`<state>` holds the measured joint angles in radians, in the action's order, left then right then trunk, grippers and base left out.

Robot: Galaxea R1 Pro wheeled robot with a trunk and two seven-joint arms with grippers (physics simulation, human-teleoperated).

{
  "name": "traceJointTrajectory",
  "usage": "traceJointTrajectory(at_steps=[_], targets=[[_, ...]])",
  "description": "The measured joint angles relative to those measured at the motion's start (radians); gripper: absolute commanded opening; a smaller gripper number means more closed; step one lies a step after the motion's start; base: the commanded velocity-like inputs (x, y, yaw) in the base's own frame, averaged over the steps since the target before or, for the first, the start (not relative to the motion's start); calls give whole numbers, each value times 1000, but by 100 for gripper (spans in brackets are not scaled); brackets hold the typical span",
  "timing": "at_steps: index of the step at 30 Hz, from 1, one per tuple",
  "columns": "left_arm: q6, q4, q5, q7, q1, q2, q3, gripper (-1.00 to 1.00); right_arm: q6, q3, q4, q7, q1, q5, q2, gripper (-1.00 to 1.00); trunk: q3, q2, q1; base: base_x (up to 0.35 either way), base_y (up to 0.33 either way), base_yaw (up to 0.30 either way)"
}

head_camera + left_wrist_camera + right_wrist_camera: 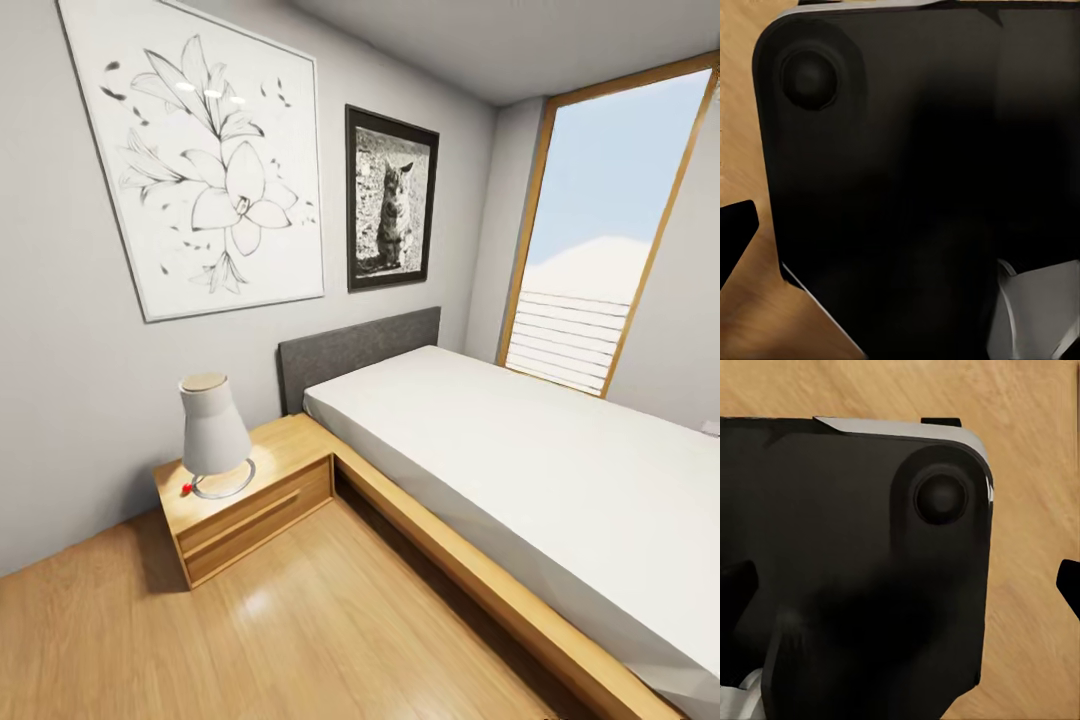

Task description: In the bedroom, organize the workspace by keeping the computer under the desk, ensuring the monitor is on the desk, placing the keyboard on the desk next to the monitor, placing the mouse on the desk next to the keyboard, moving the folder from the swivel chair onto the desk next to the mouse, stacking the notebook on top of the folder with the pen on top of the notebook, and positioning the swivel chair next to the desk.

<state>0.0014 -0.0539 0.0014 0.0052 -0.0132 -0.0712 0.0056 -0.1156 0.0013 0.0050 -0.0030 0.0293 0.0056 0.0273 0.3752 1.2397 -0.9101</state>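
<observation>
Bedroom: bed [520, 470], nightstand [250, 505], lamp [212, 432], wall pictures [200, 150].

No text, label, brand, number or sign can be read.

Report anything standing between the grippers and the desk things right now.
That cannot be judged: the head view faces a white-sheeted bed with a wooden frame, a light wooden nightstand bearing a white lamp, and two framed pictures. The wrist views show black robot bodywork over wooden floor.
</observation>
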Motion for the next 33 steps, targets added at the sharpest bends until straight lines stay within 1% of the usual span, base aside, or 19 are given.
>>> traceJointTrajectory(at_steps=[7,8,9,11,12,13,14,15,19,21,23,24,25,26,28,29,30,33], targets=[[-2,-25,3,0,0,6,-1,100,-39,0,-1,0,0,2,-2,100,-22,-49,27,0,0,-235],[-3,-50,5,0,0,8,-1,100,-224,0,-1,0,0,3,-2,100,-25,-56,31,0,0,-275],[-3,-62,8,0,0,11,-1,100,-271,0,-1,0,0,4,-3,100,-28,-63,35,0,0,-277],[-3,-77,10,0,0,15,-1,100,-313,0,0,0,0,4,-3,100,-35,-77,42,0,0,-278],[-3,-99,11,0,0,18,-1,100,-351,0,1,0,-1,4,-3,100,-38,-84,46,0,0,-271],[-3,-113,12,0,0,20,-1,100,-370,0,1,0,-1,4,-4,100,-41,-91,50,0,0,-240],[-1,-170,13,2,1,22,1,100,-425,0,0,0,-1,3,-7,100,-45,-98,54,0,0,-224],[-1,-200,15,2,0,23,1,100,-442,-1,-2,-1,-1,2,-8,100,-48,-105,58,0,0,-217],[0,-255,22,3,-1,25,1,100,-465,-5,-9,-3,-1,0,-17,100,-64,-133,73,0,0,-195],[-1,-270,26,3,-1,25,2,100,-470,-7,-41,-3,-1,-3,-29,100,-73,-147,81,0,0,-139],[-2,-287,33,3,5,24,2,100,-471,-7,-65,-4,-1,-4,-34,100,-81,-161,88,0,0,-105],[-2,-342,46,3,20,23,3,100,-471,-8,-87,-4,-1,-6,-35,100,-84,-168,92,0,0,-87],[-3,-380,53,3,26,22,3,100,-471,-8,-104,-4,-1,-7,-34,100,-88,-175,96,0,0,-89],[-3,-398,57,3,27,22,3,100,-471,-9,-116,-4,-1,-8,-33,100,-91,-182,100,0,0,-97],[-3,-446,66,3,31,20,4,100,-470,-11,-153,-5,-1,-9,-27,100,-97,-196,107,0,0,-107],[-3,-469,71,2,33,18,4,100,-470,-11,-177,-5,0,-9,-19,100,-100,-203,111,0,0,-184],[-4,-498,77,-7,35,23,5,100,-469,-11,-256,-5,1,-8,11,100,-102,-210,115,0,0,-201],[-4,-497,80,-9,36,44,7,100,-471,-18,-277,-5,0,-14,17,100,-100,-211,115,0,0,-236]])
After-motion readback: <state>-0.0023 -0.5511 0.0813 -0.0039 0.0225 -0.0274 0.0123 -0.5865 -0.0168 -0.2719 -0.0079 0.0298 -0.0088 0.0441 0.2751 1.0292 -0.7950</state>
